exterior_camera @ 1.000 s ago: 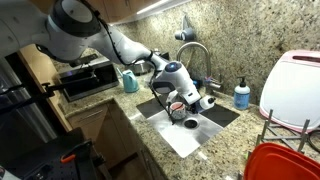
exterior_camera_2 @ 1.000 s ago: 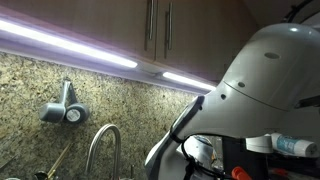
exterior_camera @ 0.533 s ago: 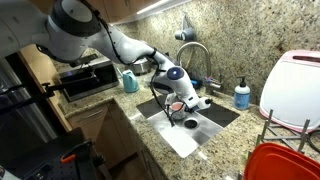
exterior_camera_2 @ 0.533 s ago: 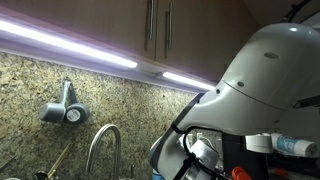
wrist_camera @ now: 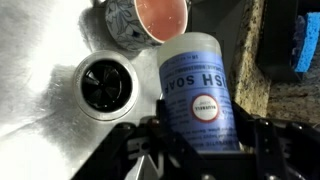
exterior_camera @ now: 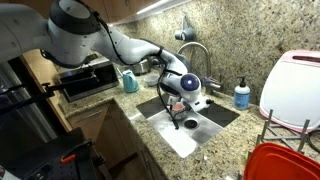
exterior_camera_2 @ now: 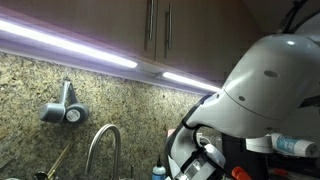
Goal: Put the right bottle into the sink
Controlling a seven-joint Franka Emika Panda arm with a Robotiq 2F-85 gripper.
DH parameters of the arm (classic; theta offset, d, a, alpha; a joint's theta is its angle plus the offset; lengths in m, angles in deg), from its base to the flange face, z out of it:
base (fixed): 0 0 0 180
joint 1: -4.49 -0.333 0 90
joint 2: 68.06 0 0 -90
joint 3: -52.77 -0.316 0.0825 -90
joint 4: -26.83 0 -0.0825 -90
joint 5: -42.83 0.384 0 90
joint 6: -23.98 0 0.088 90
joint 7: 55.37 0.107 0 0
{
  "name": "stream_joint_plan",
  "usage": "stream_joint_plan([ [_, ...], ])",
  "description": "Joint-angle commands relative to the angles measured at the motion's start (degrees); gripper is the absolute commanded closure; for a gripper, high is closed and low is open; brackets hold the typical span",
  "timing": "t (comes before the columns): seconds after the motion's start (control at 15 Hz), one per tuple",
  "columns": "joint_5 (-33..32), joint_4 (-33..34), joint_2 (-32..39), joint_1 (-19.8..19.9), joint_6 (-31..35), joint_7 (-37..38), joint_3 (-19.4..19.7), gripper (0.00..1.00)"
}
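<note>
Grey steel sink [wrist_camera: 40, 60] below me; beside its round black drain [wrist_camera: 100, 85], a patterned cup with pink inside [wrist_camera: 150, 20]; right of the drain, my end effector [wrist_camera: 200, 140] is clamped on the tall white blue-labelled plastic bottle [wrist_camera: 200, 85]; released carelessly, I judge it could strike that cup and tip it.

The arm [exterior_camera: 125, 45] is glossy white, built of fat rounded joint housings [exterior_camera_2: 270, 95] with dark grey rings at the seams. Its claw [wrist_camera: 200, 150] is matte black and blocky, with angular fingers.

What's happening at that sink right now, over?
Tool shut on white bottle. Held over sink, beside drain. Cup in basin close by.
</note>
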Motion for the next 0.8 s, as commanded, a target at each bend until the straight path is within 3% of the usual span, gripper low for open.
stream_joint_plan([
  [0.0, 4.5, -1.1, -2.1, -0.7, -9.8, 0.1, 3.7, 0.63],
  [0.53, 9.8, -0.7, -6.4, 0.1, -24.8, 0.6, 6.7, 0.63],
  [0.73, 8.8, 0.4, -5.9, 2.7, -27.7, -0.2, 4.5, 0.63],
])
